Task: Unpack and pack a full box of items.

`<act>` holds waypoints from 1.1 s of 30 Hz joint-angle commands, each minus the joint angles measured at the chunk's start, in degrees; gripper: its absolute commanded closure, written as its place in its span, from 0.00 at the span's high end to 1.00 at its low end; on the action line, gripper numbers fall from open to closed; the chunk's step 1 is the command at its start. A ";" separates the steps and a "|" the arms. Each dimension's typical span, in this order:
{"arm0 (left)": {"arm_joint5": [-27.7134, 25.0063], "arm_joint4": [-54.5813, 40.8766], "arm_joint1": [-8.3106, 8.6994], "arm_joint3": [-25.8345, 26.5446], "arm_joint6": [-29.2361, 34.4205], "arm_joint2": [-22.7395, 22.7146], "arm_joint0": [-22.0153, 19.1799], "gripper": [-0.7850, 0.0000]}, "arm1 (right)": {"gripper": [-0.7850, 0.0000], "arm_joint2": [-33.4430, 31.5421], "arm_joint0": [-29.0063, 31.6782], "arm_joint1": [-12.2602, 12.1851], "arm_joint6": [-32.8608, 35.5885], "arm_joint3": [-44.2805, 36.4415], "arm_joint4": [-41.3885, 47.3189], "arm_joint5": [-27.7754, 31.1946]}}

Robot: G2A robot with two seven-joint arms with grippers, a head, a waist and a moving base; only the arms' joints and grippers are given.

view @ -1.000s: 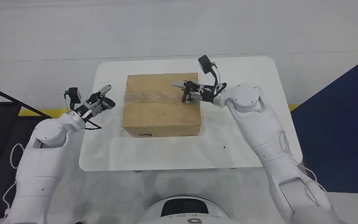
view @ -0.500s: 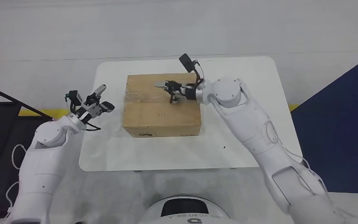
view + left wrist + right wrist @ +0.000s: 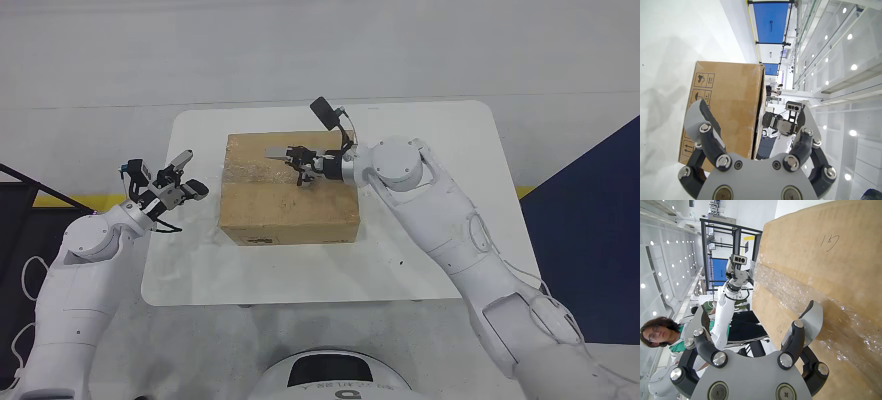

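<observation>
The closed cardboard box [image 3: 290, 195] sits mid-table [image 3: 440, 150], with clear tape [image 3: 262, 171] along its top seam. The right claw [image 3: 288, 160] is spread wide over the far part of the box top, by the tape. The left claw [image 3: 192, 172], also wide, is left of the box, apart from it.

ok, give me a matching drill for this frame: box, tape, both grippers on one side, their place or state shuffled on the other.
Column 1
1. brown cardboard box
2. clear tape strip
3. left gripper
4. right gripper

Column 2
A. open, over the top of the box
B. open, off the side of the box, above the white table
C. flaps shut, standing on the table
D. stuck along the seam on the box top

Pairs: 1-C, 2-D, 3-B, 4-A
</observation>
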State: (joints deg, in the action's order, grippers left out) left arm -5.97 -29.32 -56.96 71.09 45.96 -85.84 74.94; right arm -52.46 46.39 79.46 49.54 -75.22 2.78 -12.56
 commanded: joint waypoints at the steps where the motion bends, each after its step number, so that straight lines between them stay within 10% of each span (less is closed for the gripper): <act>1: 0.00 0.00 0.00 0.00 0.00 0.00 0.00 1.00 | 1.00 -0.61 0.37 0.06 -1.73 0.22 1.00 0.37; 33: 0.00 0.00 0.00 0.00 0.00 0.00 0.00 1.00 | 1.00 14.55 -16.48 10.82 -4.19 25.41 10.93 2.98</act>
State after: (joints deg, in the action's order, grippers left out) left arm -5.97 -29.32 -56.96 71.09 45.96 -85.83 74.94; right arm -37.95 30.12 90.04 45.43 -50.46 13.39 -9.83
